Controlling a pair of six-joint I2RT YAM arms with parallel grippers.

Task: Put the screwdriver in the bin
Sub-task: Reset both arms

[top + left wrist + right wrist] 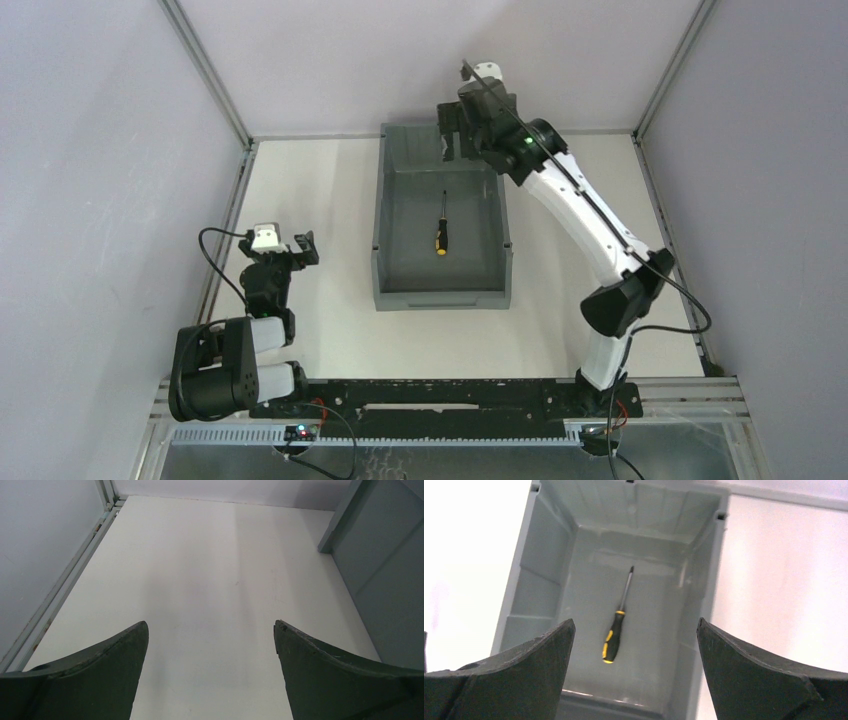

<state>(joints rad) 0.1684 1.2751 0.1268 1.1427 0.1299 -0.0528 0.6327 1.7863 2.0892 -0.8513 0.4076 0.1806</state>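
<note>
The screwdriver lies flat on the floor of the grey bin, black-and-yellow handle toward the near wall, shaft pointing away. In the right wrist view the screwdriver lies free inside the bin, well below the fingers. My right gripper hangs open above the bin's far end, and nothing sits between its fingertips. My left gripper rests open over the bare table left of the bin, holding nothing.
The bin's outer wall stands to the right of the left gripper. Metal frame rails run along the table's left and right edges, with purple-grey walls around. A black rail crosses the near edge between the arm bases.
</note>
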